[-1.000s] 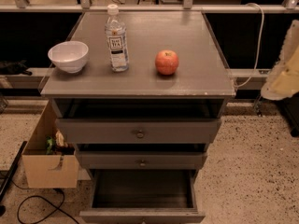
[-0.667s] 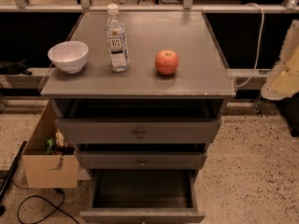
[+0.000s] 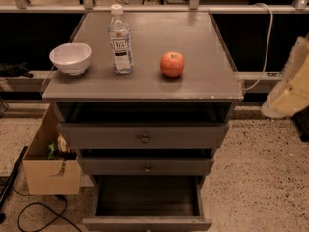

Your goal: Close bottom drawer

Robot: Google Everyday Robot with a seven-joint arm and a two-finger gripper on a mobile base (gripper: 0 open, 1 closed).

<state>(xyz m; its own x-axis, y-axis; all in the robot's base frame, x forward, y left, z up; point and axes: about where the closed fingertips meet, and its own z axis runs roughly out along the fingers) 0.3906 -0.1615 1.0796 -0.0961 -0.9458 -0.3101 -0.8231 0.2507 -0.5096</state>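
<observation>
Camera view: hand (image 3: pixel 289 88) right, bottom drawer (image 3: pixel 147 203) unchanged

You will find the cabinet top (image 3: pixel 193 81) and the bottom drawer (image 3: pixel 145 223) in grey painted wood with a smooth, matt finish. On the top stand a glossy white bowl (image 3: pixel 70 58), a clear plastic bottle (image 3: pixel 120 40) with a paper label, and a smooth, faintly shiny apple (image 3: pixel 172 64). A matt cardboard box (image 3: pixel 50 177) sits on the rough speckled floor (image 3: pixel 260 178). At the right edge, the gripper (image 3: pixel 289 86) shows a pale, matt shell.
</observation>
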